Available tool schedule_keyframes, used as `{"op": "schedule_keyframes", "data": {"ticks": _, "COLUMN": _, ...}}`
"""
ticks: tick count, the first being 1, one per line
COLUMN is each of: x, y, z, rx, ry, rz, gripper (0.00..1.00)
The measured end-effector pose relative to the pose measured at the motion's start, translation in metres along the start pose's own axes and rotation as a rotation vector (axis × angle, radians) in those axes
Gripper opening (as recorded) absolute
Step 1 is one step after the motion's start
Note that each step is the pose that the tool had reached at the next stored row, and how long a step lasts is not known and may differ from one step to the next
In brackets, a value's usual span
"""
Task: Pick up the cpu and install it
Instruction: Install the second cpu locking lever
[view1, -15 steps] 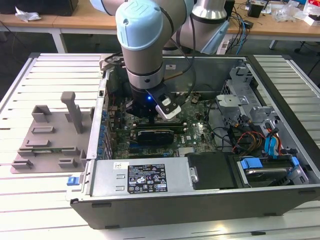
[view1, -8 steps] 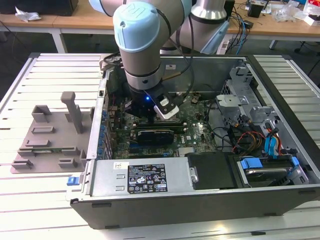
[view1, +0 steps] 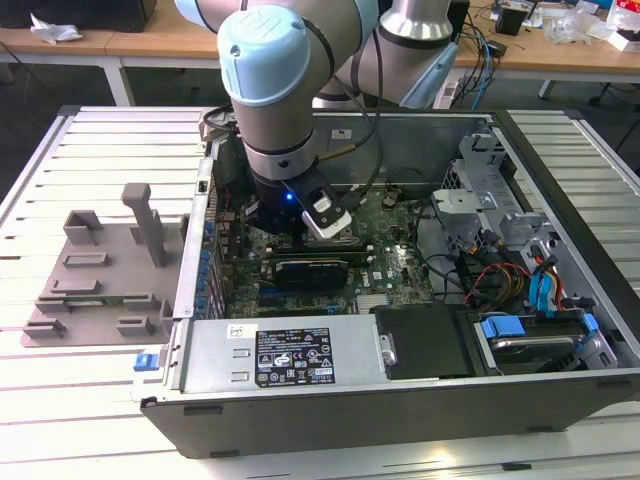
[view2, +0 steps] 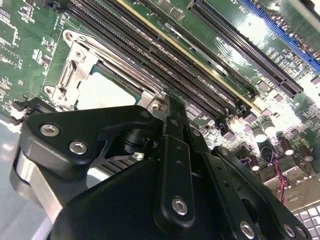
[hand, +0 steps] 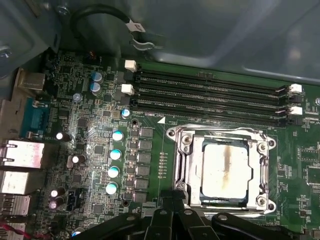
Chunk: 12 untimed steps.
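Note:
The cpu (hand: 225, 171), a small square chip with a silvery top and a pale smear down its middle, lies flat inside the metal socket frame (hand: 187, 150) on the green motherboard (hand: 155, 165). In the second wrist view the cpu (view2: 102, 91) sits just beyond the black gripper (view2: 161, 105). My gripper (hand: 176, 196) hovers low at the edge of the socket, shut with nothing in it. In the exterior view the arm's wrist (view1: 290, 200) reaches down into the open computer case (view1: 400, 400) over the board.
Long black memory slots (hand: 210, 92) run beside the socket. A row of capacitors (hand: 115, 160) and rear ports (hand: 22, 155) line the board. The case holds a power supply (view1: 290, 355), drive cage and cables (view1: 510, 270). A grey fixture (view1: 100, 270) lies at the exterior view's left.

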<state>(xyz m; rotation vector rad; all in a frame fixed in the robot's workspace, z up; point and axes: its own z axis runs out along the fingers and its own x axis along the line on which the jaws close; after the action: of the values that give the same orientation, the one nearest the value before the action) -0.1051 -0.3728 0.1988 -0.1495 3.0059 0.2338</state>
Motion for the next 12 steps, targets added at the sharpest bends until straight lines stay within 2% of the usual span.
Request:
{"op": "schedule_keyframes", "data": {"ticks": 4, "x": 0.0001, "y": 0.0008, "z": -0.0001, "rx": 0.0115, "ry": 0.0013, "rz": -0.001, "gripper": 0.11}}
{"op": "schedule_keyframes", "data": {"ticks": 6, "x": -0.0004, "y": 0.0014, "z": -0.0030, "rx": 0.0155, "ry": 0.0014, "rz": -0.002, "gripper": 0.11}}
{"op": "schedule_keyframes", "data": {"ticks": 9, "x": -0.0018, "y": 0.0032, "z": -0.0143, "rx": 0.0192, "ry": 0.0021, "rz": -0.002, "gripper": 0.11}}
{"op": "schedule_keyframes", "data": {"ticks": 12, "x": -0.0037, "y": 0.0052, "z": -0.0273, "rx": 0.0324, "ry": 0.0065, "rz": -0.001, "gripper": 0.11}}
